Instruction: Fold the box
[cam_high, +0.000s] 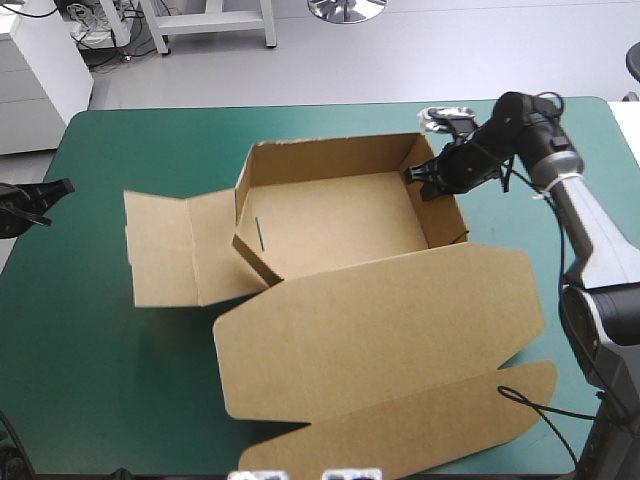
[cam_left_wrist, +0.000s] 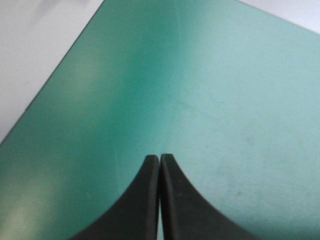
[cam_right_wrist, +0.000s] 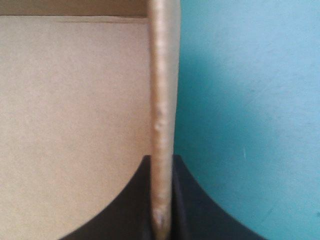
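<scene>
At the middle of the desk (cam_high: 110, 360) stands the brown box (cam_high: 335, 225), walls raised, its lid (cam_high: 380, 330) flat toward the near edge. On its right wall's rim the right tool (cam_high: 414, 176) is clamped. By the desk's left edge the left tool (cam_left_wrist: 160, 159) hovers, fingers pressed together, empty.

Bare teal-green cover (cam_high: 90, 340) at left, box (cam_high: 340, 225) walls raised mid-table (lid (cam_high: 380, 330) lying flat)

Looks like a robotics lab to me. There's a robot arm (cam_high: 590, 230) with a black end effector (cam_high: 416, 177) over a teal-green counter (cam_high: 120, 380). Beyond it there's bare grey floor (cam_high: 450, 60), white bench legs (cam_high: 210, 25), a chrome chair base (cam_high: 346, 9), a tangle of cables (cam_high: 95, 35) on the floor and a white cabinet (cam_high: 35, 80).
</scene>
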